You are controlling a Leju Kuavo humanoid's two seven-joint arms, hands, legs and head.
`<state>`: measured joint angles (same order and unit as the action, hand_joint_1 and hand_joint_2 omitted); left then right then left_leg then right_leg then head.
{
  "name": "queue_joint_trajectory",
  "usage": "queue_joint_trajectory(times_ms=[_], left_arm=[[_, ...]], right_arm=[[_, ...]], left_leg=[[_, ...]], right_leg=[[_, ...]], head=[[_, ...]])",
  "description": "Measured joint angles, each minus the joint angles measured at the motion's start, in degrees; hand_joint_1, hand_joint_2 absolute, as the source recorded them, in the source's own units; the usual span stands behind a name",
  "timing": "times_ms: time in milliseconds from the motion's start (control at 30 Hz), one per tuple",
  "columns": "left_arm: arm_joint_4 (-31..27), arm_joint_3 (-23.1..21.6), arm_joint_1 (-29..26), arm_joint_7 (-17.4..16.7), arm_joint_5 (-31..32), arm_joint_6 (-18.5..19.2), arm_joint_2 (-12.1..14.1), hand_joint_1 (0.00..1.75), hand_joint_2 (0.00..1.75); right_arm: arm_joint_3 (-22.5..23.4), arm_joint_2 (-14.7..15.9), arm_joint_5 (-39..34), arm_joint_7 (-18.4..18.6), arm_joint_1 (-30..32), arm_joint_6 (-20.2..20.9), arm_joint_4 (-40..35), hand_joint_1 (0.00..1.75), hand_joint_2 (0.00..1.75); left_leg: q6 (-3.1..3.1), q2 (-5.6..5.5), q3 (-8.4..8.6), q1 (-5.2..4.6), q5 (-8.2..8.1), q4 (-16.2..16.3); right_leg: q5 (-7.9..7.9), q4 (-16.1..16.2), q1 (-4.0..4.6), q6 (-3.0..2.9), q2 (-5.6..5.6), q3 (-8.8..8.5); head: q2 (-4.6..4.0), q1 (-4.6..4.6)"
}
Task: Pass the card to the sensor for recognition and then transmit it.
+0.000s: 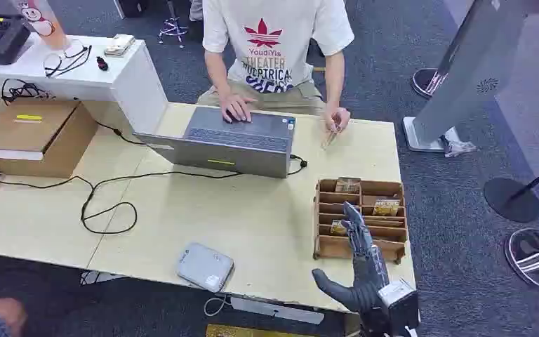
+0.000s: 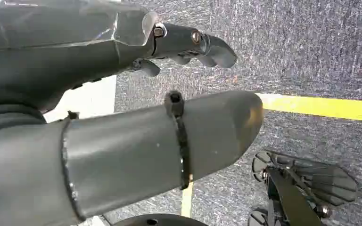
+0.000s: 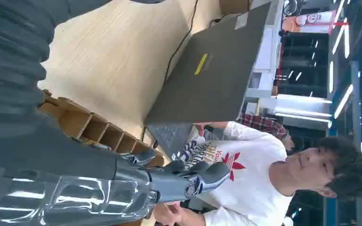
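The right hand (image 1: 356, 261) rose at the near edge of the tabletop (image 1: 253, 210), fingers spread and holding nothing, just in front of the wooden card rack (image 1: 360, 219), while the left hand (image 2: 122, 103) hung over carpet with its fingers apart and nothing in them. Beyond it on the tabletop stood an open laptop (image 1: 231, 144) where a person (image 1: 274, 49) sat, then the grey sensor (image 1: 205, 267) at the near edge. Cards (image 1: 386, 207) sat in the rack's slots.

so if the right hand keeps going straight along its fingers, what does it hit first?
That's unclear, though it might be the seated person: the right hand points over the wooden slotted rack toward them from the table's near edge, fingers apart and empty. It is above the rack, so it might pass over.
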<state>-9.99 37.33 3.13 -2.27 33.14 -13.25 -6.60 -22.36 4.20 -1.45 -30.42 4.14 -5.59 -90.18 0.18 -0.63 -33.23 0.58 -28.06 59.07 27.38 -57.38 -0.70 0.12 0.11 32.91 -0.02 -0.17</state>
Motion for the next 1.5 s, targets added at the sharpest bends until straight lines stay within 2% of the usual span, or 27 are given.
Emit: queue_joint_trajectory(times_ms=[533,933,1000,1133,1233,1367,1433,1500], left_arm=[[0.00,0.00,0.00,-0.42,-0.29,0.37,0.02,0.00,0.00],[0.00,0.00,-0.04,-1.24,-1.44,0.11,0.17,0.00,0.00],[0.00,0.02,-0.04,-1.31,-1.51,-0.15,0.17,0.00,0.00],[0.00,0.07,-0.04,-1.33,-1.40,-0.24,0.22,0.00,0.00],[0.00,0.07,-0.04,-1.20,-1.03,-0.22,0.24,0.00,0.00],[0.00,0.04,-0.04,-0.50,-0.13,-0.09,0.24,0.00,0.00],[0.00,0.04,0.00,-0.31,0.35,0.07,0.24,0.00,0.00],[0.00,0.04,-0.01,-0.20,0.89,0.28,0.24,0.00,0.00]], right_arm=[[0.00,0.00,5.27,-0.28,-0.64,-4.88,0.00,0.00,1.75],[-0.55,-0.20,6.05,-0.78,-2.78,-5.62,1.46,0.00,1.75],[-0.77,-0.26,8.25,-1.38,-3.17,-8.14,1.71,0.00,1.75],[-1.57,-0.28,15.77,-2.47,-4.22,-16.52,2.03,0.00,1.75],[-2.30,-0.31,23.49,-3.28,-5.35,-24.47,2.25,0.00,1.75],[-3.45,-0.31,30.31,-3.34,-7.13,-31.49,2.69,0.00,1.75],[-3.67,-0.31,33.50,-3.26,-8.41,-33.62,2.97,0.00,1.75],[-3.67,-0.31,35.79,-3.41,-9.16,-33.69,3.08,0.00,1.75]], left_leg=[[0.00,0.00,-0.01,0.00,0.00,0.00],[0.00,-0.01,-0.01,0.00,0.00,0.00],[0.00,0.00,-0.01,0.00,0.00,0.00],[0.00,0.00,-0.01,0.00,0.00,0.00],[0.00,0.00,-0.01,0.00,0.00,0.00],[0.00,0.00,0.00,0.00,0.01,0.00],[-0.01,0.00,0.01,0.00,0.01,0.00],[-0.01,0.00,0.01,0.00,0.01,0.00]], right_leg=[[0.00,0.00,0.00,0.00,0.00,0.00],[0.00,-0.01,0.00,0.00,-0.01,-0.01],[0.00,-0.01,0.00,0.00,-0.01,-0.01],[0.00,-0.01,0.00,0.00,0.00,0.00],[0.00,-0.01,0.00,0.00,0.00,-0.01],[0.00,-0.01,0.00,0.00,0.00,-0.01],[0.00,-0.01,0.00,0.00,0.00,-0.01],[0.00,-0.01,0.00,0.00,0.00,-0.02]], head=[[0.00,0.00],[0.00,0.00],[0.00,0.00],[0.00,0.00],[0.00,0.00],[0.00,0.02],[0.00,0.00],[0.00,0.00]])
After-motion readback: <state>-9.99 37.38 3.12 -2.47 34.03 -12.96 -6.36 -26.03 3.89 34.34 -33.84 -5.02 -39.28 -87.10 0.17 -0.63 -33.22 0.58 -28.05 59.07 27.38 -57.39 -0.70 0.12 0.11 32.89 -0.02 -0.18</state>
